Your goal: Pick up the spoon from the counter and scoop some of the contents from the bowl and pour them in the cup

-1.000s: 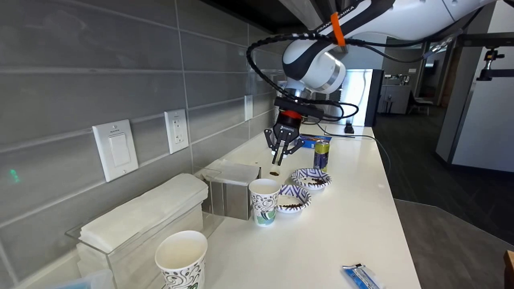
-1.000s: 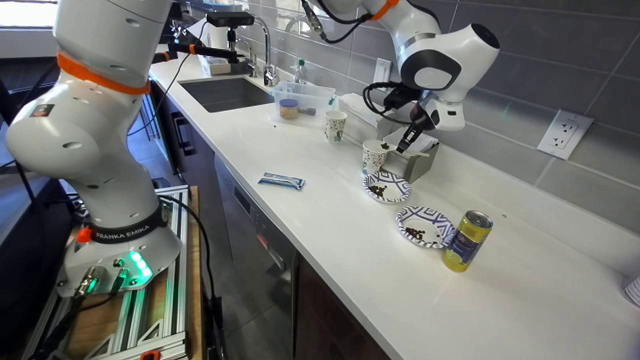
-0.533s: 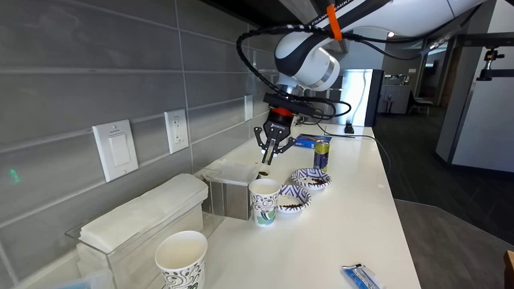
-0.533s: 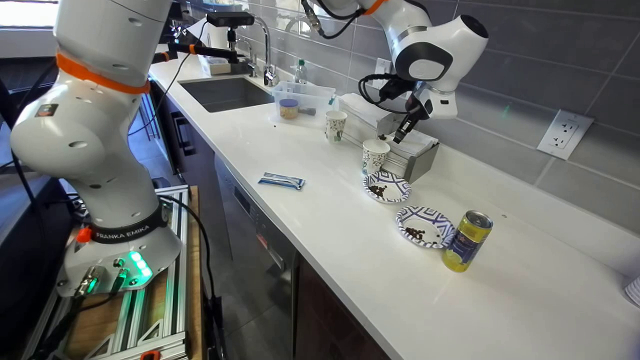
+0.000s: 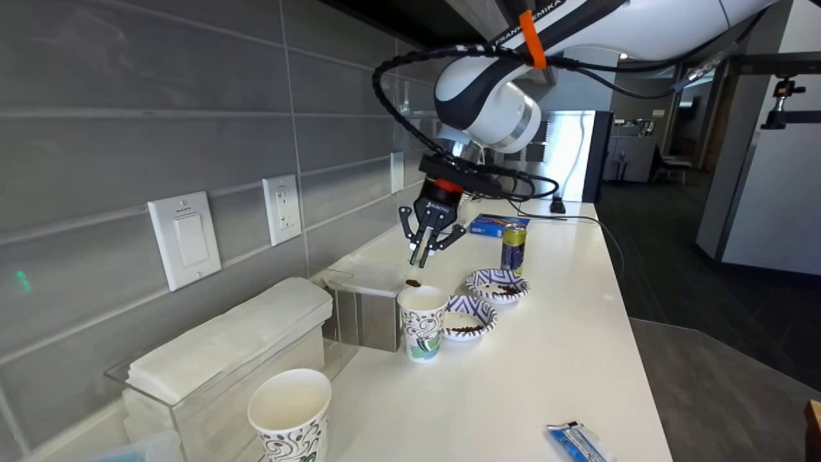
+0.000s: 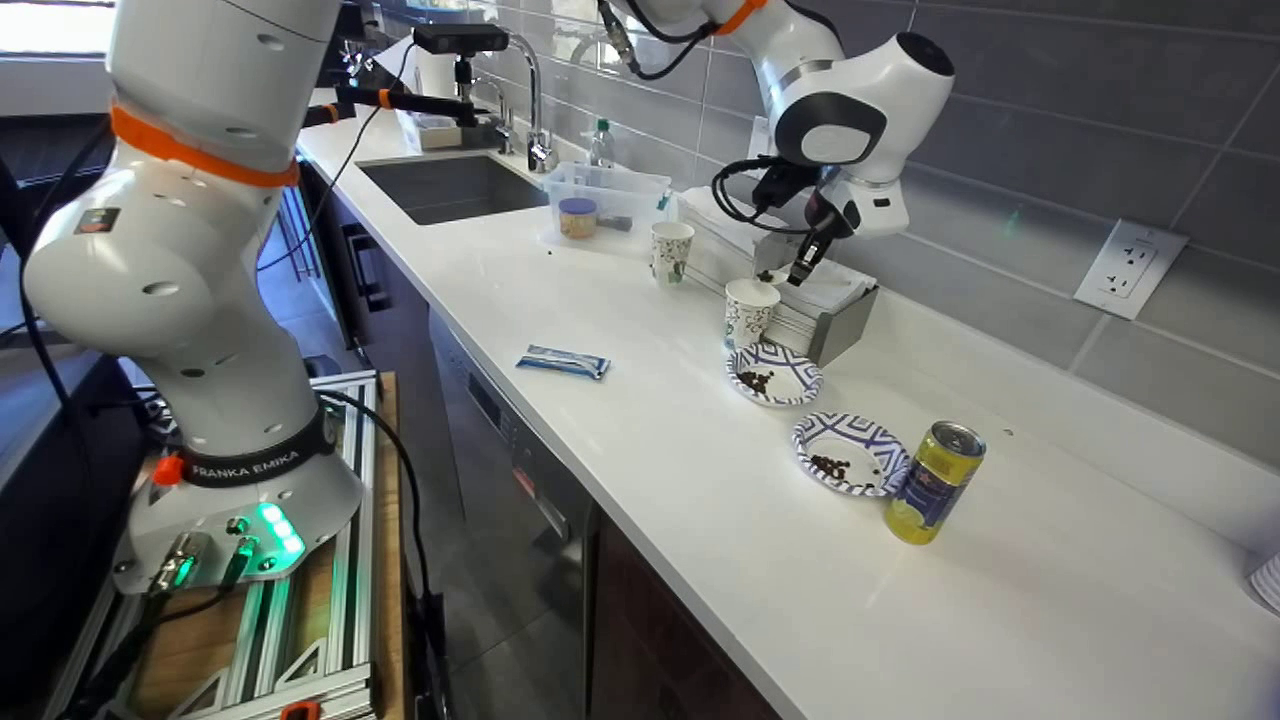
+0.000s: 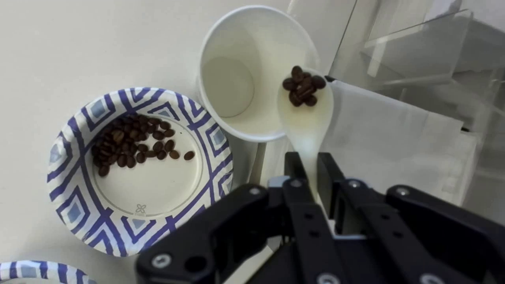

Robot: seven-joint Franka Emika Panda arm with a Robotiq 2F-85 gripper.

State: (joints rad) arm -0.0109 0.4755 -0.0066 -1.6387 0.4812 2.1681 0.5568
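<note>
Wrist view: gripper (image 7: 309,161) pinches spoon (image 7: 307,124), beans (image 7: 304,91) aboard, across right rim of cup (image 7: 272,43); bean-strewn bowl (image 7: 146,187) left, napkins (image 7: 394,138) right.

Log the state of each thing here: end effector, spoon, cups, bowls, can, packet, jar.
Spoon: held aloft, loaded with coffee beans
End effector: shut on the spoon
Paper cup near the spoon: upright, no beans seen inside
Other paper cup: upright, inside bottom hidden
Drink can: upright, opened or not unclear
Paper bowl by the can: holds beans
Other paper bowl: beans bunched at one side
Blue-and-white packet: lying flat
Jar: lidded
</note>
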